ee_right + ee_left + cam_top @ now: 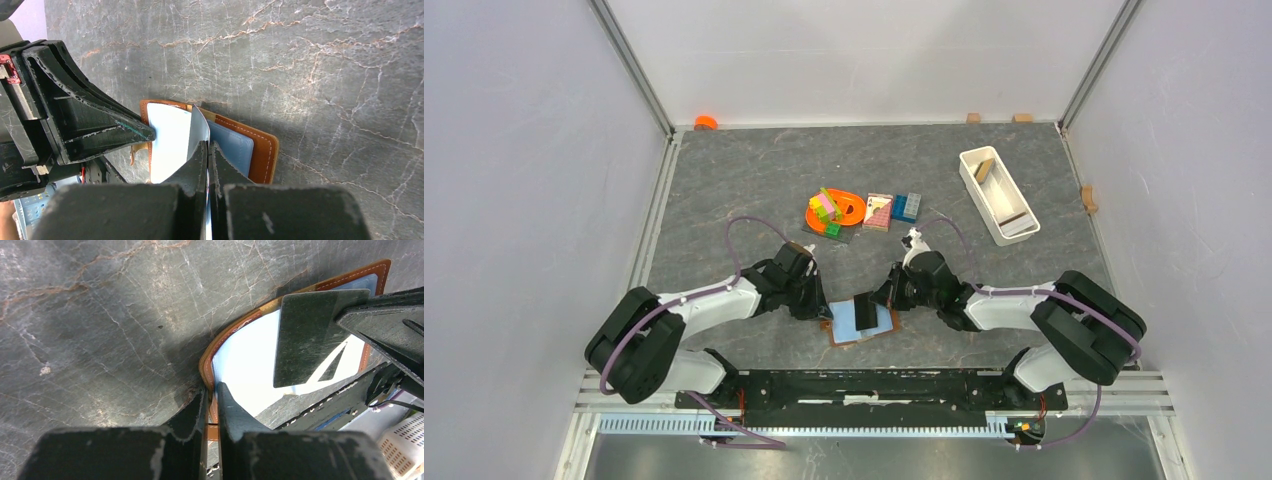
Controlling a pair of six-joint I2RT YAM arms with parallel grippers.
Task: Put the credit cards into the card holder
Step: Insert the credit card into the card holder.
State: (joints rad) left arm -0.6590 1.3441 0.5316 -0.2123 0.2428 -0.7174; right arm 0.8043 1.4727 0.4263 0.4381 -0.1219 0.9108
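The card holder (264,152) lies open on the counter (754,180), between the two claws and just ahead of the arm bases. A light blue card (170,140) lies on its inner face. Over the holder's middle a dark grey card (307,335) stands on edge, and the right claw (207,145) is clenched on it from the holder's right. We cannot tell whether its lower edge has entered a pocket or only rests on the lining.

At the holder's left edge the left claw (214,390) is clenched on the brown leather rim, which curls upward there. The light blue card's edge runs so close to that pinch that we cannot say whether it is caught too.

We see three risks from here. The upright card may skid over the smooth blue card instead of finding a slot if it is pushed at the wrong slant. A pull on the rim could drag or fold the whole holder and shift the pocket away. The two claws are close enough to knock together.

The white tray (997,195) sits well beyond the holder, clear of all this.
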